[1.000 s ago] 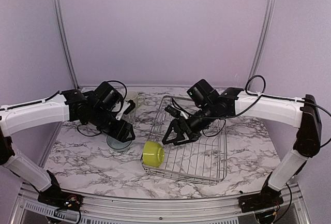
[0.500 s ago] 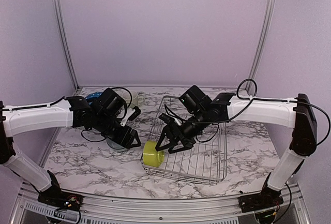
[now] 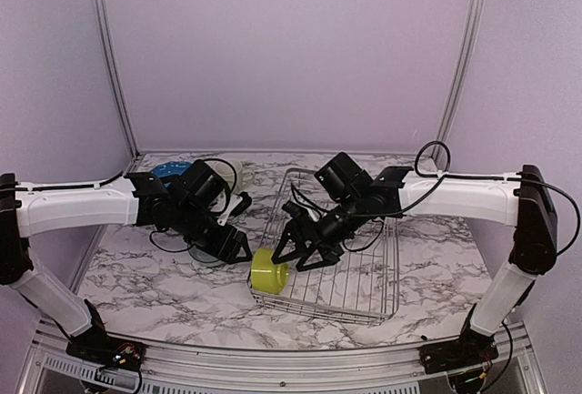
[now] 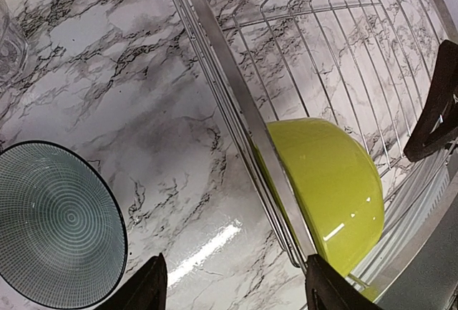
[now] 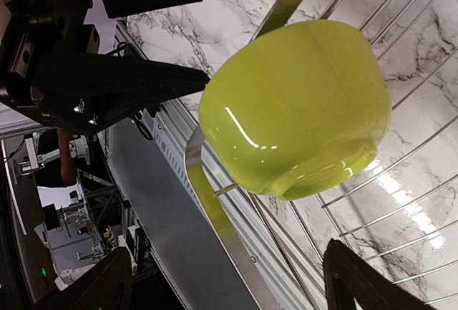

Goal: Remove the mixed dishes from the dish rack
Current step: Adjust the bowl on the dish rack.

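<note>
Both arms have closed in on the lime-green bowl [image 3: 269, 269] over the last second: the left one has slid right and down the frame, and the right one has dropped left and lower over the dish rack [image 3: 359, 277].

The bowl sits at lower centre of the overhead view, in the rack's lower-left corner. It is tipped on its side and leaning against the rack's left wall. Its mouth looks to be turned to that wall and its foot faces back into the rack, so its axis runs roughly left to right across the frame.

The right jaws hang just up and right of the bowl, inside the rack, spread wide and holding nothing. In the right wrist view the bowl fills the middle with a fingertip [image 5: 358, 281] out to either side.

The left jaws hover just left of the bowl, outside the rack over the marble surface [image 3: 155, 294], also parted and empty. The pale grey-green plate [image 4: 61, 224] lies flat below them.

I'd say the right arm is better placed, since the rack wall stands between the left jaws and the bowl.
</note>
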Robot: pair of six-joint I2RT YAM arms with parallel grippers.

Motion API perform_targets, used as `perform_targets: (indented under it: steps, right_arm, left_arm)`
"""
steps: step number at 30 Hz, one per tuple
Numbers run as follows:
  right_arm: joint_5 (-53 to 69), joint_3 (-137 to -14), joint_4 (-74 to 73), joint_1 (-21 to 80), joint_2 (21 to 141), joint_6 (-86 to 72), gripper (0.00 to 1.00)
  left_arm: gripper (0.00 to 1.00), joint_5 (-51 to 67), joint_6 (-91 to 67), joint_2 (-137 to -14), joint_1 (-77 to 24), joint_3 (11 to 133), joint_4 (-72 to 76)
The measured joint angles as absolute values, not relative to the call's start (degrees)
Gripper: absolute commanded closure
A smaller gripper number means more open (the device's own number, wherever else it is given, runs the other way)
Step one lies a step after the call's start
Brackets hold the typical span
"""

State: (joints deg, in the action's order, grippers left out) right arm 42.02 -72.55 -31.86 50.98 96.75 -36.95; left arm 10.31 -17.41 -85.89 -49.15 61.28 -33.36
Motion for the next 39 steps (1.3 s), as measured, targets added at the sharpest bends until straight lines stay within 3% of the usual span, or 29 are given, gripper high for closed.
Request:
perform_targets:
  steps: [24,30,39]
  right_arm:
    - [41.58,-71.61,-30.46,50.98,99.66,-38.33,0.07]
    - [41.17,-71.59,-30.57,50.98,100.33,-38.87,0.04]
    - [40.84,-71.09,-31.00,50.98,100.62,-39.22,0.04]
  left_arm:
    - [0.32,12.91,-17.98,-87.90,-52.99,61.89,-30.57]
    - [0.21,14.31,-17.82,-89.49,-53.80,62.96,-29.76]
    - [0.20,15.35,-17.52,-90.06,-54.65,63.72,-28.69]
